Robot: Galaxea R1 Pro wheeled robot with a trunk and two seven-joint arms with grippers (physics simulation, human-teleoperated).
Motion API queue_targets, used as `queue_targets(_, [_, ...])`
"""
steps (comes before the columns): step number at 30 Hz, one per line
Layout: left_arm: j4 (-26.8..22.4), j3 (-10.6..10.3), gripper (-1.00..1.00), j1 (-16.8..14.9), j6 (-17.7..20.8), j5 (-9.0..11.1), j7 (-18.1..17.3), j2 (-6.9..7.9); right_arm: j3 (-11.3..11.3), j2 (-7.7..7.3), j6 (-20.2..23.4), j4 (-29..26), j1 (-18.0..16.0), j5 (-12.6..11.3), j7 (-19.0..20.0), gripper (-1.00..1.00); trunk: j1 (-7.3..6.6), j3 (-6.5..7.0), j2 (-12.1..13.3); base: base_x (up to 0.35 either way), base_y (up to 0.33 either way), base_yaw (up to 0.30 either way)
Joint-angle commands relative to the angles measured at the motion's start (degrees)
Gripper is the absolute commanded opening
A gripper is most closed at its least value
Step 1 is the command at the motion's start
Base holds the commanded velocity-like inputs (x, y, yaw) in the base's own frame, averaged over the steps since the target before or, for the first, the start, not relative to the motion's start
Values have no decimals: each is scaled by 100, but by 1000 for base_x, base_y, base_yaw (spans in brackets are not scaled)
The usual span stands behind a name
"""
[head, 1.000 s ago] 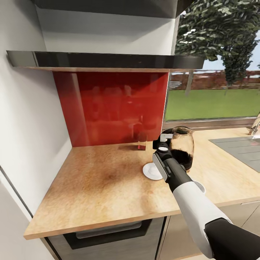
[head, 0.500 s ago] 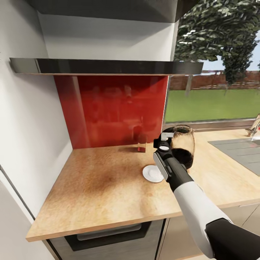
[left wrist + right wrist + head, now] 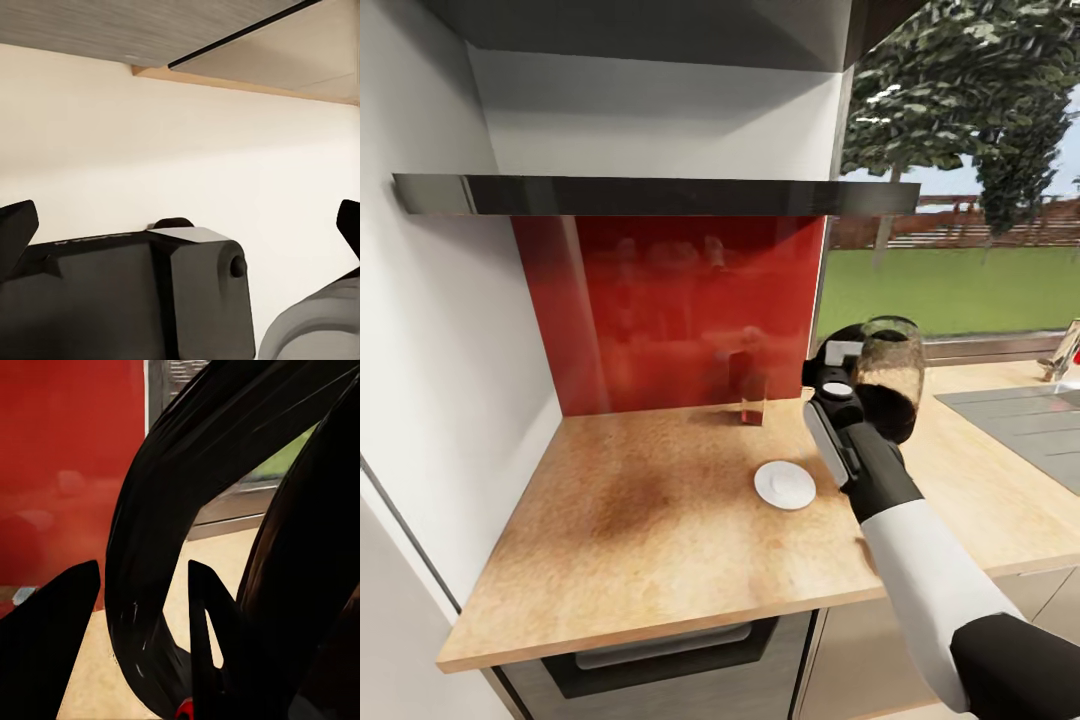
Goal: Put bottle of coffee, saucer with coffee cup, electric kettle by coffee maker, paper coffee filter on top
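My right gripper (image 3: 846, 362) is shut on the black curved handle of the electric kettle (image 3: 888, 372), a clear glass jug with a dark bottom, held in the air above the kitchen countertop (image 3: 650, 520). In the right wrist view the handle (image 3: 150, 555) runs between the two dark fingers of the right gripper (image 3: 141, 639). The white saucer (image 3: 784, 485) lies flat on the wood, left of the arm and below the kettle, with nothing on it. The left gripper (image 3: 180, 225) stands open above the pale floor.
A small shiny object (image 3: 752, 408) stands against the red backsplash (image 3: 680, 310). A dark hood shelf (image 3: 660, 195) hangs over the counter. The grey sink (image 3: 1025, 420) and a tap (image 3: 1065, 352) are at the right. A white wall closes off the left side.
The right gripper has lifted the kettle up and to the right, away from the saucer, which now shows whole. The view has tilted slightly.
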Motion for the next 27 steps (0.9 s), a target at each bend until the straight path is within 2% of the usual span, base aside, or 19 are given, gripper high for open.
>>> queue_targets(1, [4,-48,100,-4,-38,33,-8,2,13,-7,49,-67,-5,-47,-55,-100,0,-7,-5,0,0,0])
queue_targets(9, [5,-48,100,-4,-38,33,-8,2,3,-24,381,-385,-5,-61,-57,-100,0,-7,-5,0,0,0])
queue_targets(17, [3,-48,100,-4,-38,33,-8,1,-5,-97,397,-400,-5,-77,-49,-100,0,-6,-5,-40,-37,-6])
queue_targets(27, [1,-48,100,-4,-38,33,-8,2,-7,-113,397,-401,-2,-81,-25,-100,0,25,-5,-25,-23,-217])
